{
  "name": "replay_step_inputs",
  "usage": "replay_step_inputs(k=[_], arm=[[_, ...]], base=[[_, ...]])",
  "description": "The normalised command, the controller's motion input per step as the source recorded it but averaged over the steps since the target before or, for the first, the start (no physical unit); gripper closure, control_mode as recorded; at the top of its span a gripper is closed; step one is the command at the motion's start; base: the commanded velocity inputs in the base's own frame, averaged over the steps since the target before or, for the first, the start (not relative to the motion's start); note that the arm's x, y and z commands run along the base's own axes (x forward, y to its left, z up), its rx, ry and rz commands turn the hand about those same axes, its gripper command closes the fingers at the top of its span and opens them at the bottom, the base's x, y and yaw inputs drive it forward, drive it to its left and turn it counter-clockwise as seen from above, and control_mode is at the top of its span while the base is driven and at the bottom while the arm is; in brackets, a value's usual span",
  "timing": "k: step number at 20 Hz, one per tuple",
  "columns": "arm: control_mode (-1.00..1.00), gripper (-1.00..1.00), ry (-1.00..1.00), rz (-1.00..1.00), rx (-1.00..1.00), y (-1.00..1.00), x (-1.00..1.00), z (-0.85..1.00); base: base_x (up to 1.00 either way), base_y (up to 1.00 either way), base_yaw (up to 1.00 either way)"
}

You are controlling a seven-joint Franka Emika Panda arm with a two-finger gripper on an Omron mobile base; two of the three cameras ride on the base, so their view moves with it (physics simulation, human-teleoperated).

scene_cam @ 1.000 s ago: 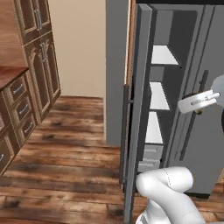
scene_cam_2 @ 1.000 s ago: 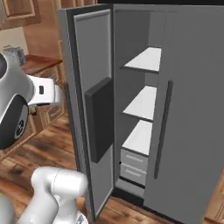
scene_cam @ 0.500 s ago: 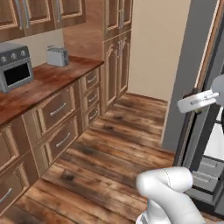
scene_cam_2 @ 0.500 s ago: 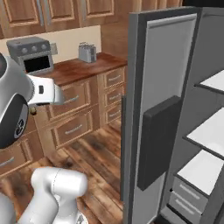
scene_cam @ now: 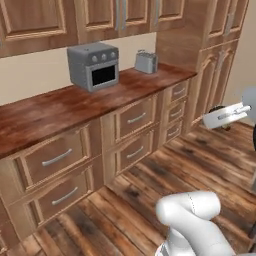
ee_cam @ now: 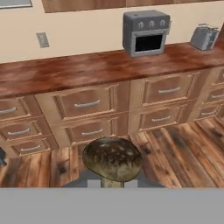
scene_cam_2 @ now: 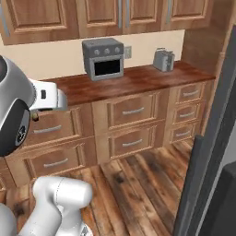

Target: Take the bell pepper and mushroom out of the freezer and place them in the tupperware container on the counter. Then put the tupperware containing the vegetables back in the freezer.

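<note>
The mushroom sits bottom center of the hand view, pinched by its stem in the gripper, cap up. Behind it, the counter runs across the upper frame, with a toaster oven and a toaster at upper right.

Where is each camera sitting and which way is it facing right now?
Left base view: behind the arm, its left; faces the counter; white arm lower right.
Right base view: behind, its right; faces the counter; arm lower left, freezer door at right.
Hand view: on the hand; the mushroom in front, counter beyond.
All share toaster oven and toaster.
</note>
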Motion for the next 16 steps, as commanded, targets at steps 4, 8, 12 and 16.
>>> replay_step_inputs(k=[4, 8, 12, 16], arm=[[1.0, 1.0, 0.0, 0.0, 0.0, 0.0, 0.0, 0.0], [1.0, 1.0, 0.0, 0.0, 0.0, 0.0, 0.0, 0.0], [1.0, 1.0, 0.0, 0.0, 0.0, 0.0, 0.0, 0.0], [1.0, 1.0, 0.0, 0.0, 0.0, 0.0, 0.0, 0.0]], base=[[-0.71, 0.94, 0.56], [-0.16, 1.0, 0.46], [0.01, 1.0, 0.56], [0.29, 0.71, 0.69]])
